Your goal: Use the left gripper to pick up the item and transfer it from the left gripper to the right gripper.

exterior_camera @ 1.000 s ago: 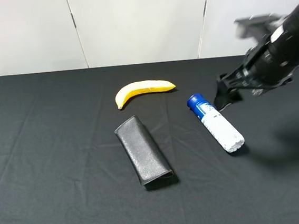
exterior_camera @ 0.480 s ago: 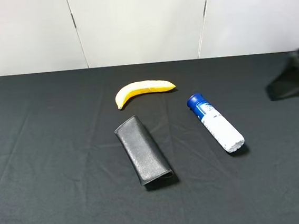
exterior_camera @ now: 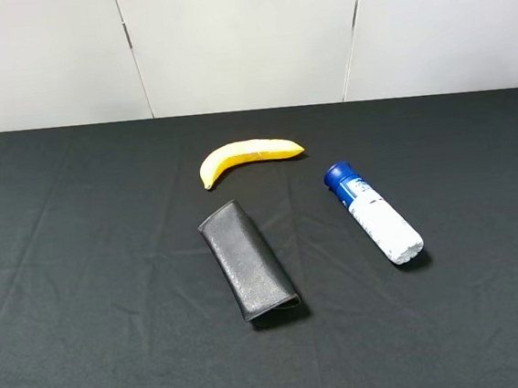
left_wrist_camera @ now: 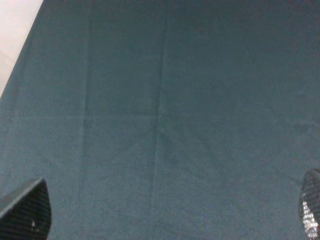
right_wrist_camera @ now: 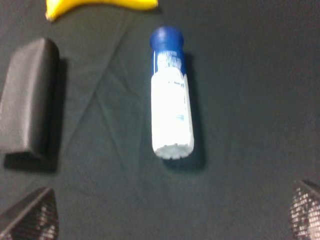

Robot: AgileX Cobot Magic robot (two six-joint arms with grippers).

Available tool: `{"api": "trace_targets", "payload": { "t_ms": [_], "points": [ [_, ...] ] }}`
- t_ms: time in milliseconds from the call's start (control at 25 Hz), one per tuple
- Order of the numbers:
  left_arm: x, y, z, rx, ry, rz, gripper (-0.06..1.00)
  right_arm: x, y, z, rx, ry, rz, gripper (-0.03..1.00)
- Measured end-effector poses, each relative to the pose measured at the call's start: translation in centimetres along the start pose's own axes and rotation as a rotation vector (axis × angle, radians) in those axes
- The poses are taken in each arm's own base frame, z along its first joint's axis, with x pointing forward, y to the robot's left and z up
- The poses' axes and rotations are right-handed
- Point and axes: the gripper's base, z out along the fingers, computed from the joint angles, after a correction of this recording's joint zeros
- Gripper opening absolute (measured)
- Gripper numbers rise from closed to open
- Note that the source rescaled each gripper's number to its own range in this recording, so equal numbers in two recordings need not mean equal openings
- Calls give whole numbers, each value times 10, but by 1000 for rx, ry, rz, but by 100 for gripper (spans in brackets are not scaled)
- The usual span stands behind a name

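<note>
On the table [exterior_camera: 82, 266] in your high view, three things lie apart from one another. The banana [exterior_camera: 246, 157] sits farthest back, near the middle. In front of it and a little to the left lies the case [exterior_camera: 249, 273], angled so its near end points right. To the right of both lies the bottle [exterior_camera: 374, 212], cap end toward the back and left, base end toward the front and right. In your right wrist view the bottle [right_wrist_camera: 171, 114] lies between the case [right_wrist_camera: 27, 97] and bare cloth, with the banana [right_wrist_camera: 100, 5] beyond its cap. Your left wrist view shows only cloth [left_wrist_camera: 165, 115].
</note>
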Motion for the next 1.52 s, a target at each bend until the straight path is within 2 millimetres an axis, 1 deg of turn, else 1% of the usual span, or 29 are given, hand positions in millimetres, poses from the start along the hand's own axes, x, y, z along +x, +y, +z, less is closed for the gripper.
{"api": "trace_targets", "payload": {
  "t_ms": [80,200,320,480,1000,1400,1520],
  "points": [
    [0,0,0,0,0,0,100,8,-1,-10,11,-74,-5,100],
    [0,0,0,0,0,0,100,16,-3,-23,47,-166,-5,100],
    [0,0,0,0,0,0,100,23,-6,-30,82,-200,0,100],
    [0,0,0,0,0,0,100,31,-8,-26,102,-166,-2,100],
    [0,0,0,0,0,0,100,31,-8,-26,119,-166,7,100],
    [0,0,0,0,0,0,100,32,-7,-27,412,-171,170,100],
    [0,0,0,0,0,0,100,32,-6,-27,461,-171,198,100]
  ]
}}
